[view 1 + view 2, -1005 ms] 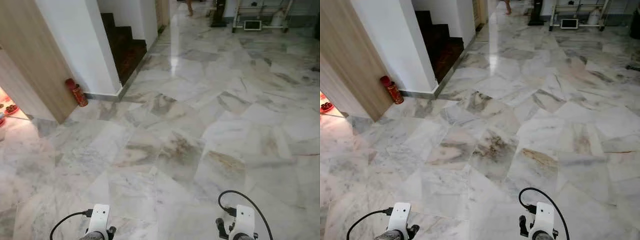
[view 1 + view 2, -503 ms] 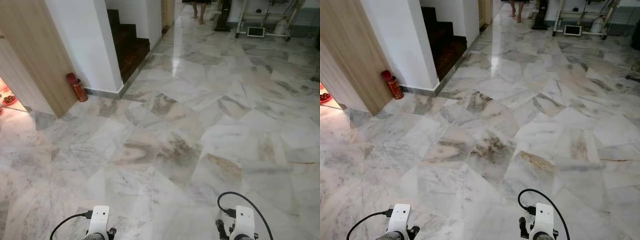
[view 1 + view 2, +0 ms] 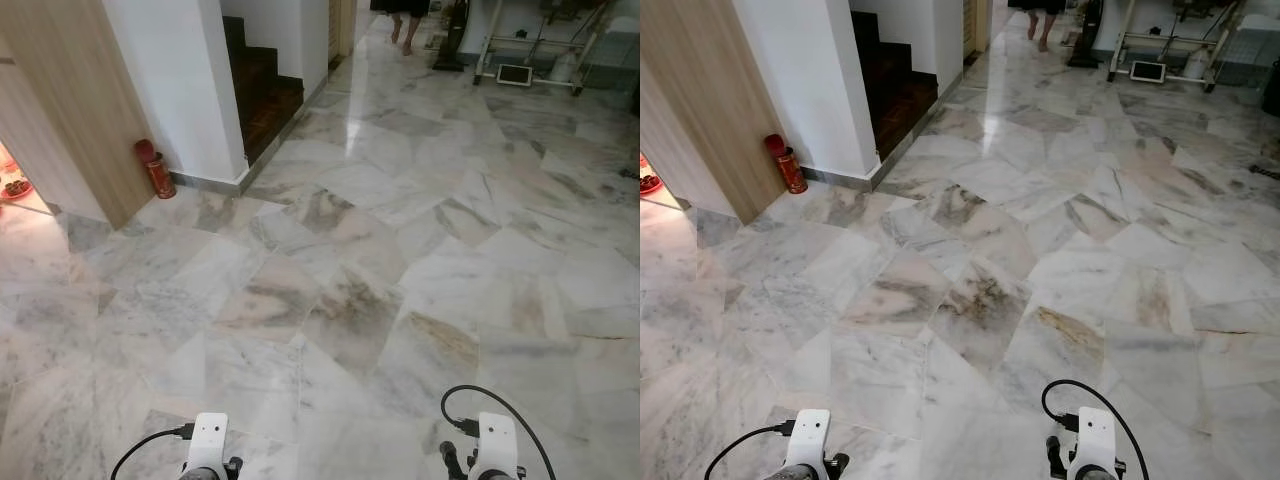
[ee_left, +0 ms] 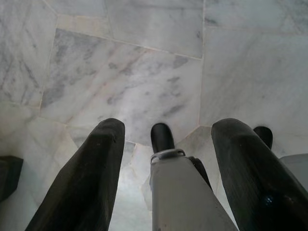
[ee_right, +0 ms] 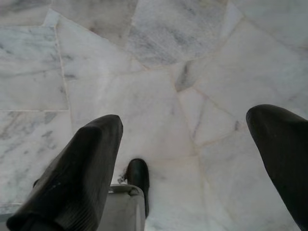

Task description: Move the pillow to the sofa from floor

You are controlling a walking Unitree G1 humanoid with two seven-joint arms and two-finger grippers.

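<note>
- Left eye view: the head camera is looking down over a marble floor [image 3: 420, 200]. No pillow or sofa is turning up on it, so my read is the robot is searching, with the pickup not yet begun.
- A red canister [image 3: 155, 168] is standing at the foot of a white wall [image 3: 170, 80], just beside a wood panel [image 3: 70, 110]. Dark stairs [image 3: 262, 90] are rising behind that wall.
- At the far edge of the floor a person's bare feet [image 3: 407, 30] are showing, near a metal rack [image 3: 530, 45] with a small white device [image 3: 515, 74] under it. Worth keeping the walking path away from the person.
- Right eye view: same scene. Both wrists are sitting low at the near edge, white camera housings up, the right one [image 3: 1095, 440] trailing a black cable loop [image 3: 1110, 410]. The arms are hanging idle, probably because there is nothing to reach for.
- Left wrist view: the left gripper [image 4: 166, 159] is angled down at bare floor tiles, its two black fingers [image 4: 91, 178] spread apart and carrying nothing. The robot's own leg and dark foot [image 4: 162, 137] are showing between them.
- Right wrist view: the right gripper [image 5: 192, 159] is likewise aimed at the floor, fingers [image 5: 79, 178] spread wide, nothing between them.
</note>
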